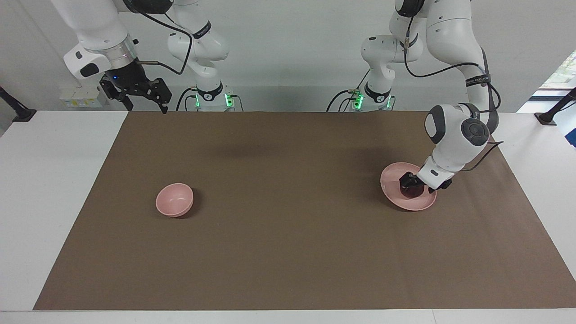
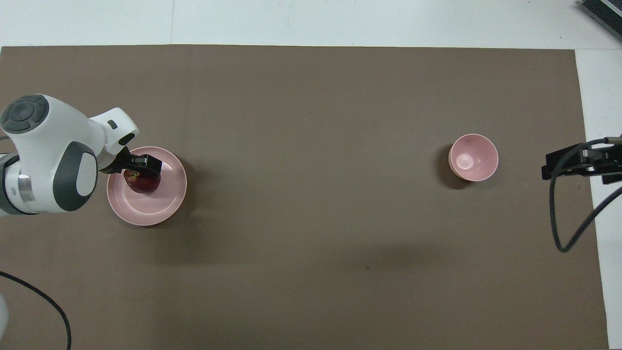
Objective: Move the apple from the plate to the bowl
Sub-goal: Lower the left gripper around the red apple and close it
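The dark red apple (image 1: 414,192) (image 2: 145,183) lies on the pale pink plate (image 1: 390,191) (image 2: 146,215) toward the left arm's end of the table. My left gripper (image 1: 411,184) (image 2: 141,170) is down over the apple's top, open, and covers part of it. Whether its fingers touch the apple does not show. The small pink bowl (image 1: 174,199) (image 2: 473,157) stands toward the right arm's end, with nothing in it. My right gripper (image 1: 147,106) (image 2: 548,169) waits open, raised over the mat's edge at its end of the table.
A brown mat (image 1: 288,234) (image 2: 311,272) covers most of the white table. Between plate and bowl only bare mat shows. A black cable (image 2: 563,214) hangs from the right arm over the mat's edge.
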